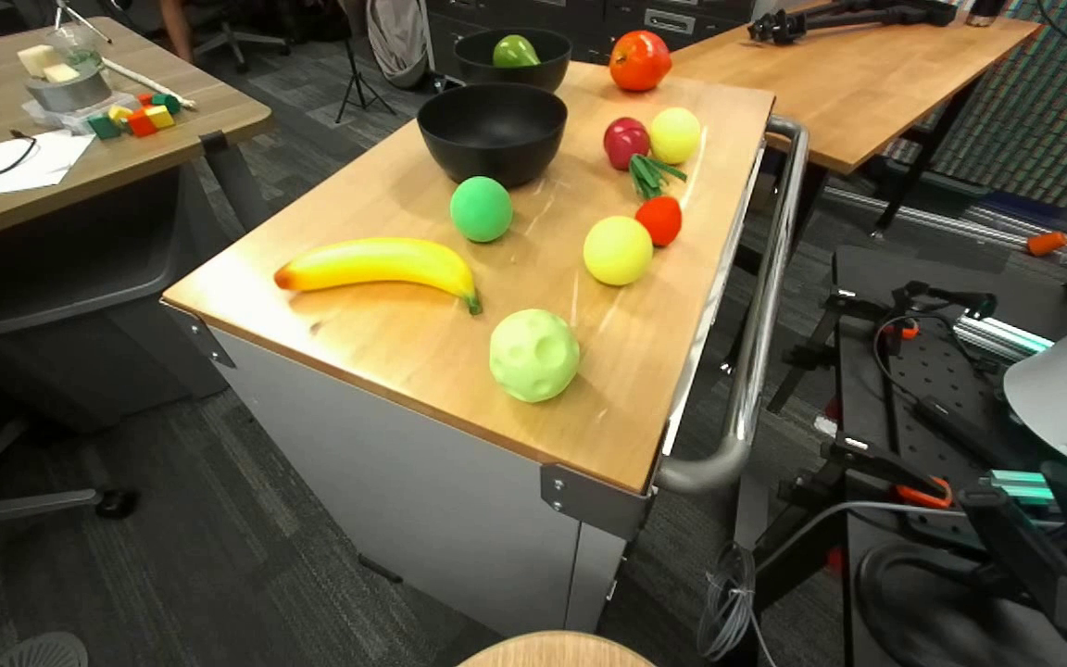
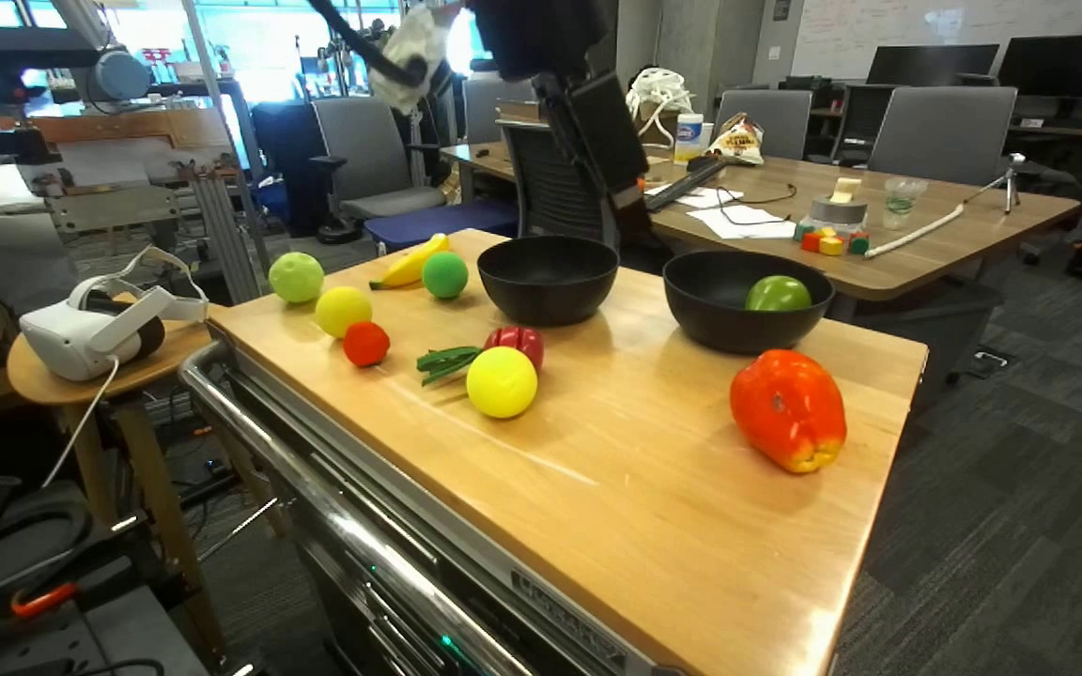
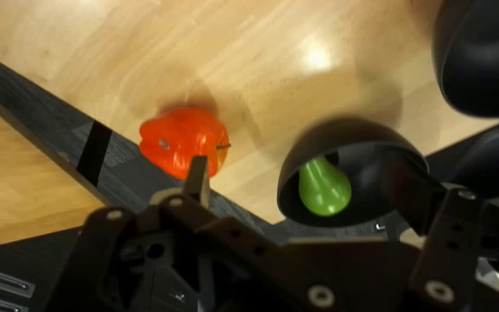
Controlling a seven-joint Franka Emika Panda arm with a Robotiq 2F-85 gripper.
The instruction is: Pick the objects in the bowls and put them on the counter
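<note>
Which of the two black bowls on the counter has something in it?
The black bowl nearer the big orange-red fruit: a green pear-shaped item lies inside it, while nothing shows inside the other bowl.

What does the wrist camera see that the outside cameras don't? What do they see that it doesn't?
In the wrist view only: the gap between the open jaws, and the dark stem on the big orange-red fruit.
In both exterior views only: the banana, the bright green ball, two yellow balls.
In all three: that fruit, the green fruit, two black bowls, the wooden counter.
</note>
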